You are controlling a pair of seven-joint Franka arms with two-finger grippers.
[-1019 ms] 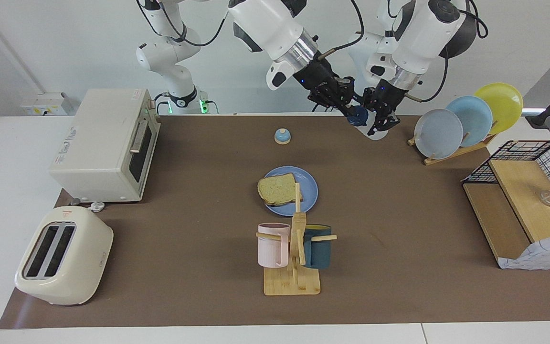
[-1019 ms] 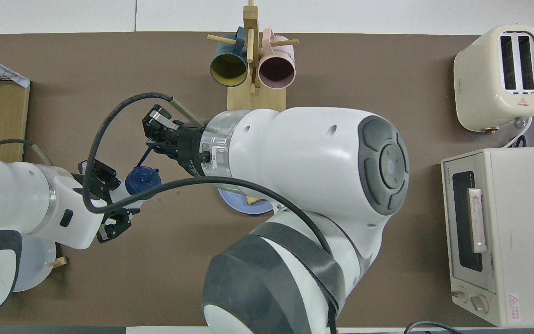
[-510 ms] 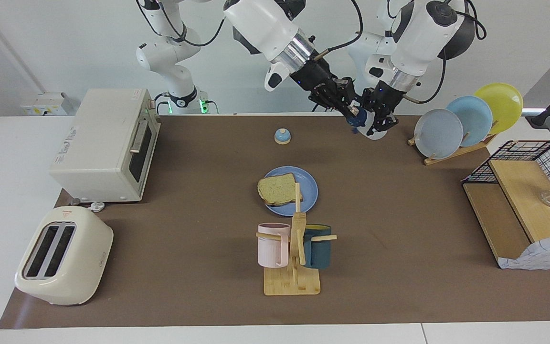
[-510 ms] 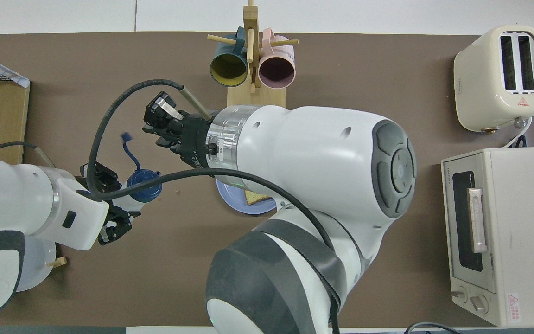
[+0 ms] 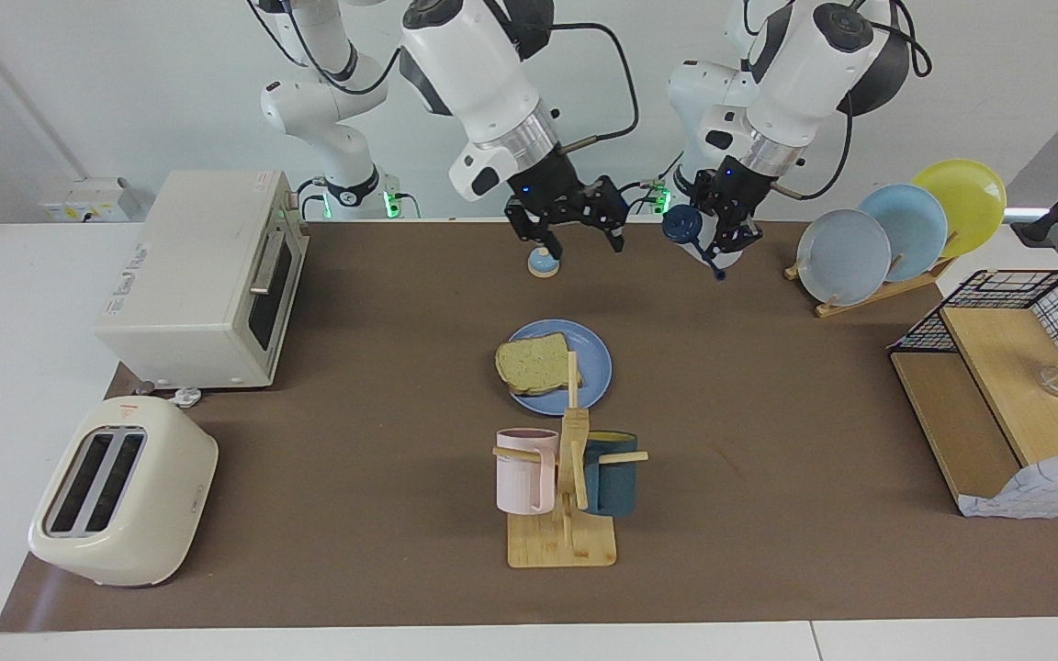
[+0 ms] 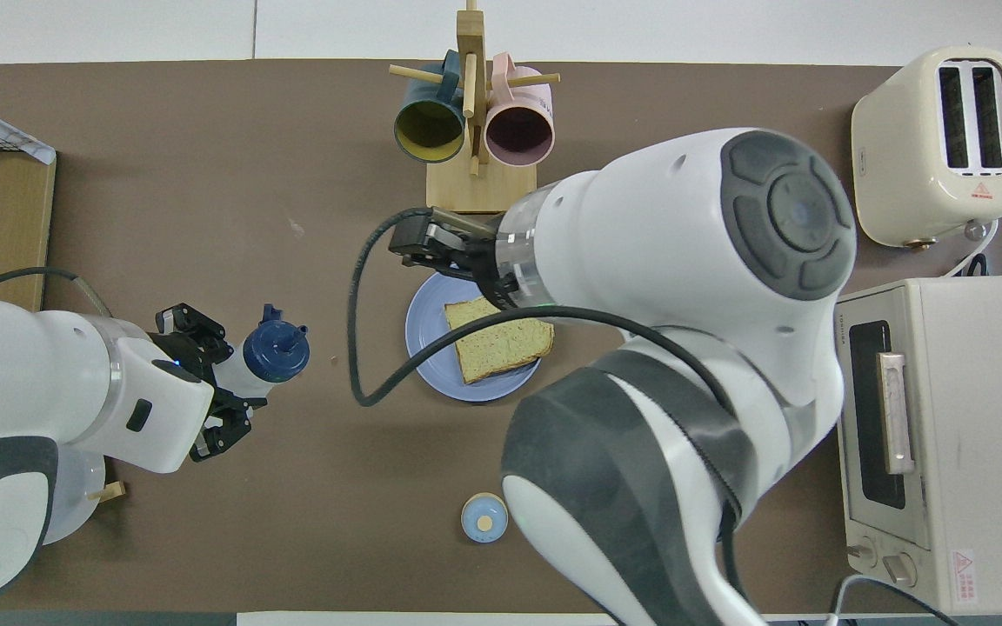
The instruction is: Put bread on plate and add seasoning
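The bread (image 5: 532,364) lies on the medium-blue plate (image 5: 593,372) in the middle of the table, and both show in the overhead view, the bread (image 6: 501,339) on the plate (image 6: 428,361). My left gripper (image 5: 720,237) is shut on the seasoning bottle (image 5: 687,229) and holds it tilted in the air, over the table's robot side toward the left arm's end. The bottle's navy cap (image 6: 276,350) has its small flap hanging loose on a strap. My right gripper (image 5: 584,240) is open and empty in the air, over the plate.
A blue-domed bell (image 5: 543,262) stands nearer the robots than the plate. A wooden mug rack (image 5: 566,477) stands just farther out. An oven (image 5: 208,275) and a toaster (image 5: 120,491) are at the right arm's end. A plate rack (image 5: 896,234) and a wire shelf (image 5: 1007,386) are at the left arm's end.
My right gripper has drawn away from the bottle's cap toward the right arm's end and now stands open. The cap's flap now hangs loose. My left gripper has kept hold of the bottle.
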